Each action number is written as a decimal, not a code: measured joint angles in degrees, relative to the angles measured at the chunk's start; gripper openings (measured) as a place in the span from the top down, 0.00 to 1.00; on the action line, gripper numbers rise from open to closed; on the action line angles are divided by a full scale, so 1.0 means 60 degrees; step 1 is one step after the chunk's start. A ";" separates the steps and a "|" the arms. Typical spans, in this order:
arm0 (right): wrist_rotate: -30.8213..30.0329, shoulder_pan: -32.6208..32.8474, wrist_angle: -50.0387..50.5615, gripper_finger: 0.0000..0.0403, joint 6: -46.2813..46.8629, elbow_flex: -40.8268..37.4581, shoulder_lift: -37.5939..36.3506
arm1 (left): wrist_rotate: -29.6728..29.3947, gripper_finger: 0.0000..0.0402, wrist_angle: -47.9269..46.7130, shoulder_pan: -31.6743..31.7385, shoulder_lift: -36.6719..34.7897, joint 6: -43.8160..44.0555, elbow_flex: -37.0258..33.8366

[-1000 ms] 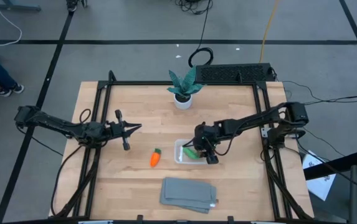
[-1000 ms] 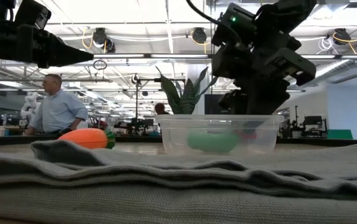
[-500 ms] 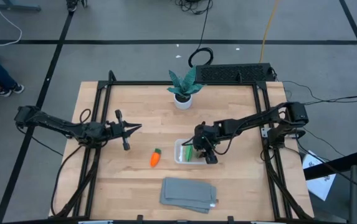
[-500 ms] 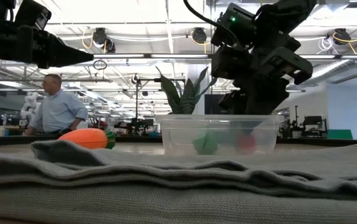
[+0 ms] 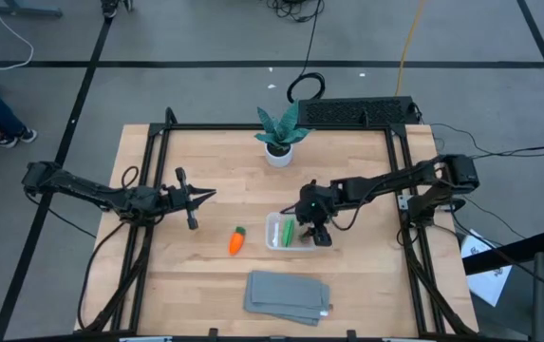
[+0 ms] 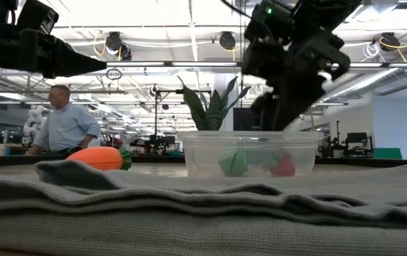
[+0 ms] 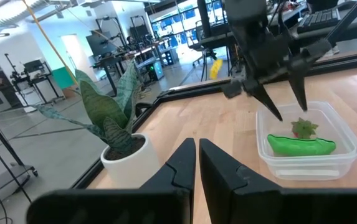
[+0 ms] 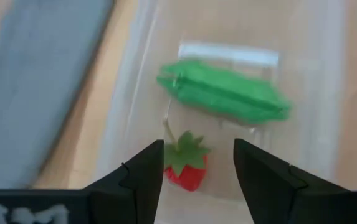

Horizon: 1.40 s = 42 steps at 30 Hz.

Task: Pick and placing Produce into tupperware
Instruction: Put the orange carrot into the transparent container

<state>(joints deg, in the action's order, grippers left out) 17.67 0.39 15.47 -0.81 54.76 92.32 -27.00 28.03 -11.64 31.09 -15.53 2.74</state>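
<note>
The clear tupperware (image 5: pixel 274 233) stands on the table near its middle. Inside it lie the green pod (image 8: pixel 225 93) and the red berry piece with a green top (image 8: pixel 186 167); both also show through the tupperware's wall (image 6: pixel 249 153) in the low view. The orange carrot (image 5: pixel 236 241) lies on the wood left of the tupperware. My right gripper (image 8: pixel 200 158) hangs open just above the tupperware, fingers pointing down over the berry and touching nothing. My left gripper (image 5: pixel 210 194) waits shut above the table's left half.
A teal-leaved plant in a white pot (image 5: pixel 279 135) stands by the far edge. A folded grey cloth (image 5: pixel 288 295) lies at the near edge, in front of the tupperware. A person (image 6: pixel 64 128) stands in the room beyond the table.
My right gripper has risen out of the tupperware, and its fingers now hang above the rim. The green pod has turned inside the container, from lying across it to lying end-on toward the near edge. The red berry now shows beside the pod.
</note>
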 joint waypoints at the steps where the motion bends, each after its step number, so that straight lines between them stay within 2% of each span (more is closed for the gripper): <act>1: -0.0034 -0.0027 0.0002 0.54 0.0002 0.0000 -0.0188 | 0.0000 0.94 0.0000 0.0000 0.0001 0.0003 0.0000; 5: -0.0593 -0.0075 0.0037 0.55 -0.0039 0.0000 -0.0897 | 0.0000 0.94 0.0000 0.0000 0.0004 0.0084 0.0000; 8: -0.0666 -0.0076 0.0079 0.61 -0.0303 0.0000 -0.1281 | 0.0000 0.94 0.0003 0.0000 0.0004 0.0098 0.0000; 15: -0.0685 -0.0131 0.0049 0.93 -0.0481 0.0000 -0.1789 | 0.0000 0.94 0.0001 0.0000 0.0000 0.0098 0.0000; 17: -0.0685 -0.0190 -0.0117 0.98 -0.0504 0.0000 -0.1937 | 0.0000 0.94 0.0001 0.0000 0.0004 0.0098 0.0000; 27: -0.0765 -0.0737 -0.0783 1.00 -0.0094 -0.0373 -0.3433 | -0.0004 0.94 0.0004 0.0000 0.0000 0.0117 0.0000; 32: -0.0688 -0.0983 -0.2859 1.00 0.0902 -0.1530 -0.4551 | -0.0002 0.94 0.0000 0.0000 0.0002 0.0177 0.0000; 38: -0.0737 -0.1462 -0.3161 1.00 0.1081 -0.2689 -0.6153 | -0.0004 0.94 -0.0018 0.0000 0.0000 0.0175 0.0000; 42: -0.0762 -0.1766 -0.3869 1.00 0.1741 -0.3634 -0.7149 | -0.0004 0.94 -0.0021 0.0000 0.0001 0.0175 0.0000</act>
<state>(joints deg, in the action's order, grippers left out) 13.10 -10.20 -7.74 9.64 32.96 49.42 -27.03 27.91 -11.64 31.10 -14.48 2.74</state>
